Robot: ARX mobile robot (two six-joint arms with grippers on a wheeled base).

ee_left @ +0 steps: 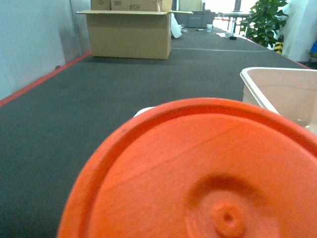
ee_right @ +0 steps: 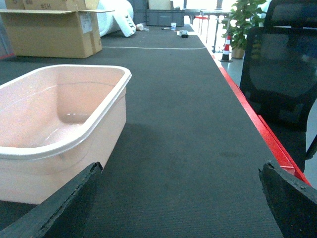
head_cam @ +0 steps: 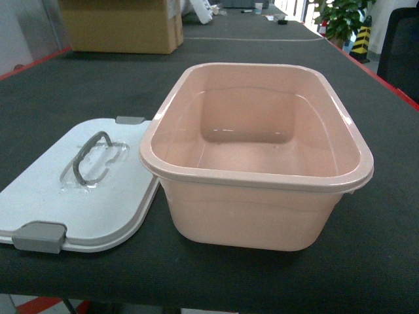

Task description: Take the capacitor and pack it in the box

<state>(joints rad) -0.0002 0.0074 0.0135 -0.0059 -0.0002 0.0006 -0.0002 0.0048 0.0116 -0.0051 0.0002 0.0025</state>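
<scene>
I see the pink box (head_cam: 262, 196) open, its lid (head_cam: 78, 190) beside it. My right end effector (ee_right: 181, 198) is spread wide; the left I cannot tell.

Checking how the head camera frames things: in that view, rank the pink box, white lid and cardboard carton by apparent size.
1. pink box
2. white lid
3. cardboard carton, which is farther away and cut off by the frame, so likely bigger than it looks.

A brown carton (head_cam: 121, 25) stands at the upper left of the head view on the dark table (head_cam: 78, 85), which has a red edge (head_cam: 386, 82). A potted plant (head_cam: 340, 18) sits at the upper right, a striped cone (head_cam: 362, 42) beside it. A black chair (ee_right: 282, 69) fills the right wrist view's right side.
</scene>
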